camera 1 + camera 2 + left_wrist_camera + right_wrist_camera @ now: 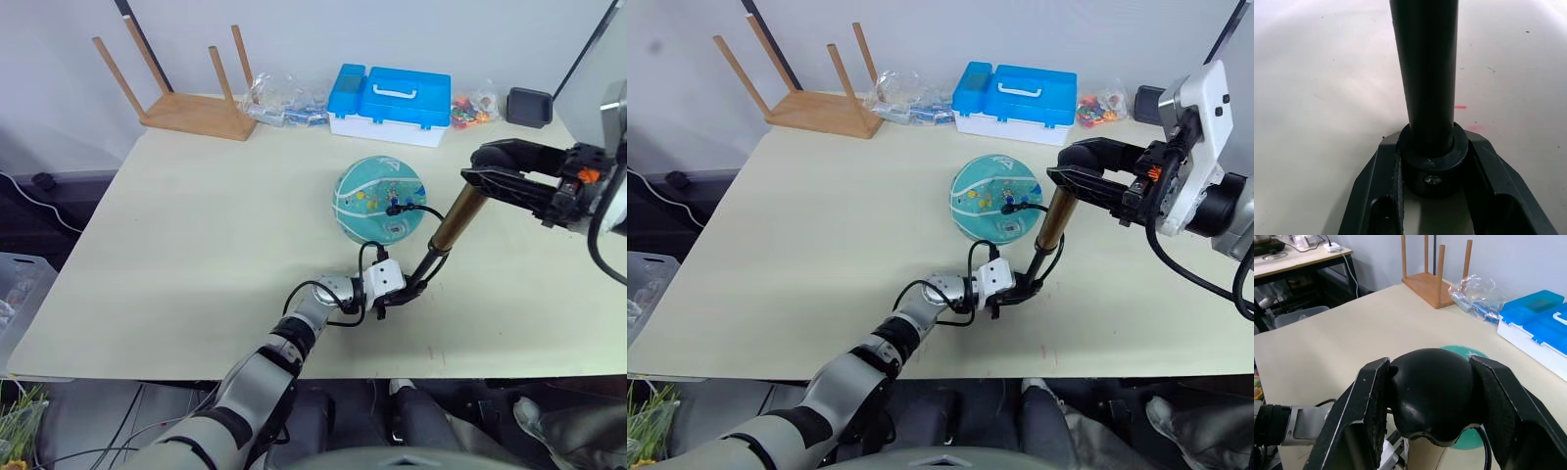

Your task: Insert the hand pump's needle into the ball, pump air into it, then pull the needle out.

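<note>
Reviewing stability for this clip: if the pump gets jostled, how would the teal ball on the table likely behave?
The ball is round and sits on the bare flat table with nothing bracing it, so it would probably roll at a light nudge. The thin hose plugged into it looks too slack to restrain it. It is probably light for its size, so it may skid sideways.

table [176, 255] left half open | ball [377, 199], toolbox [390, 102] crowd right

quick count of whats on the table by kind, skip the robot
ball: 1
hand pump: 1
blue plastic case: 1
upturned wooden stool: 1
clear bags of small items: 2
black tray: 1
total: 7
</note>
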